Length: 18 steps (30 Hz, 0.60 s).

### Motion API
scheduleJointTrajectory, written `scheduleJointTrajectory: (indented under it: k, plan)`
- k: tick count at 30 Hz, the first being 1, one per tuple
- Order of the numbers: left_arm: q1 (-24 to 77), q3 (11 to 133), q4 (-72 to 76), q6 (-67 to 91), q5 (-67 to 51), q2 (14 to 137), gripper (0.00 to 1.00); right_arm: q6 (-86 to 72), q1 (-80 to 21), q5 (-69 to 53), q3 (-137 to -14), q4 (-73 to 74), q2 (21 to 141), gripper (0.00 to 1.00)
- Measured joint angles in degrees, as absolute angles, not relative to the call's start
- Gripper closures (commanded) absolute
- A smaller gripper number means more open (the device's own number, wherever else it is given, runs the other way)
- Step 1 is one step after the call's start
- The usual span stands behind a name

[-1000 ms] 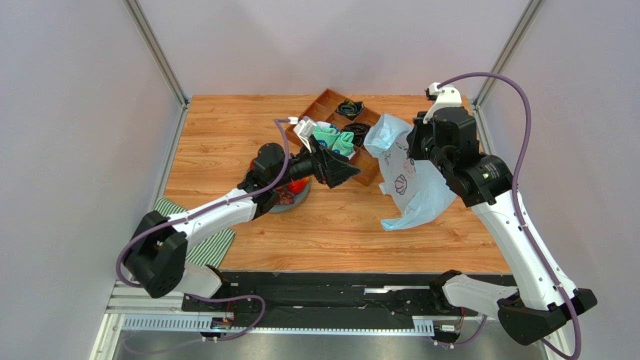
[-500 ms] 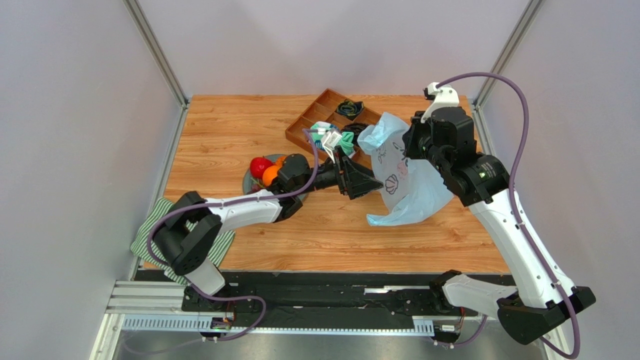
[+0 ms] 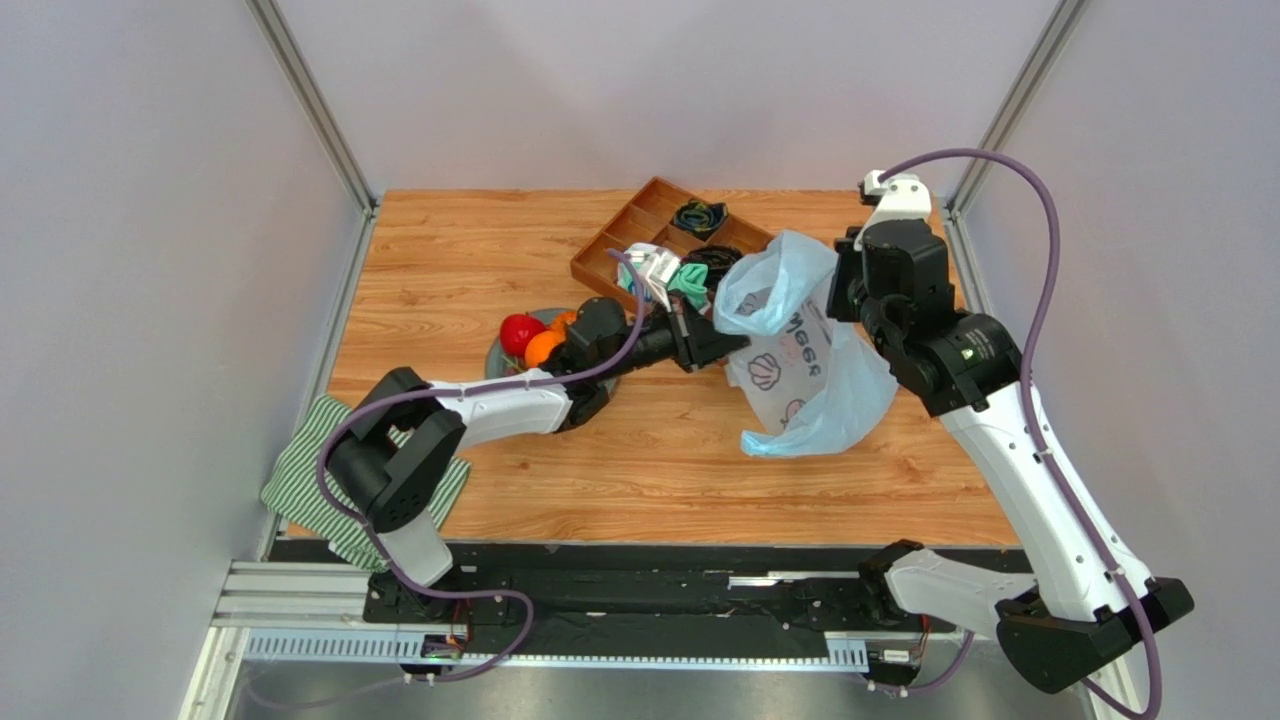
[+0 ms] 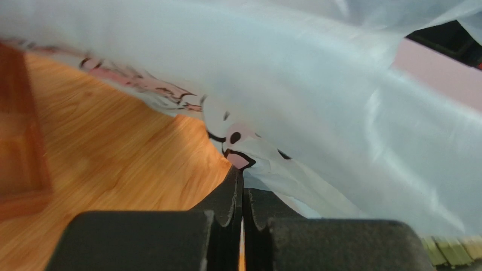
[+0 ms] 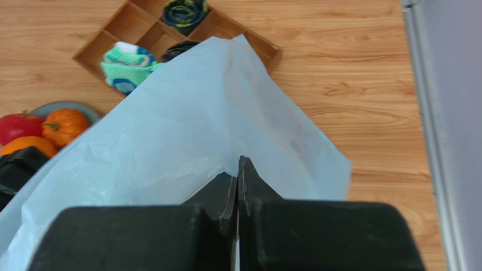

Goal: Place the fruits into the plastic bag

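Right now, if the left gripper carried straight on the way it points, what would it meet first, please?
The plastic bag: the left gripper is shut with its tips at the bag's film, seemingly pinching it, so going on would push straight into the bag. What lies behind the film is hidden.

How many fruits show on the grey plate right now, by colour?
Red, the apple: 1
Orange, the ribbed orange fruit and the smooth orange: 2
Total: 3 in view; the left arm covers part of the plate, so more may be hidden.
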<state>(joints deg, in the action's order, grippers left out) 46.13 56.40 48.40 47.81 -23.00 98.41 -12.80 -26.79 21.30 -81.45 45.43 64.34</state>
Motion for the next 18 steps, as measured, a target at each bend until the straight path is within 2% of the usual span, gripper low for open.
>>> scheduleJointTrajectory:
  k: [4,7,12,14,15,17,18]
  plan:
    - [40.2,49.2,46.0,48.8,-24.6,95.5,1.00,-10.4,-25.9,28.3,-82.4,48.0,63.1,1.00]
    - [36.6,48.2,42.1,48.6,-26.4,95.4,1.00,-9.1,-25.5,32.2,-83.2,49.5,62.0,1.00]
    - [37.3,49.9,38.4,47.5,-31.6,95.2,0.98,-8.9,-25.5,32.6,-83.2,50.7,61.8,1.00]
    - [37.6,51.4,37.3,46.9,-33.7,95.2,0.88,-9.0,-25.3,32.1,-83.2,50.7,62.1,1.00]
    - [37.6,52.3,36.9,46.5,-34.6,95.2,0.78,-9.2,-25.3,31.3,-83.2,50.6,62.2,1.00]
    - [37.6,53.8,36.2,45.5,-35.8,95.2,0.65,-9.5,-25.3,29.7,-83.1,50.4,62.6,1.00]
    - [37.5,54.5,35.5,44.8,-36.1,95.2,0.51,-9.7,-25.3,28.9,-82.9,50.2,62.9,1.00]
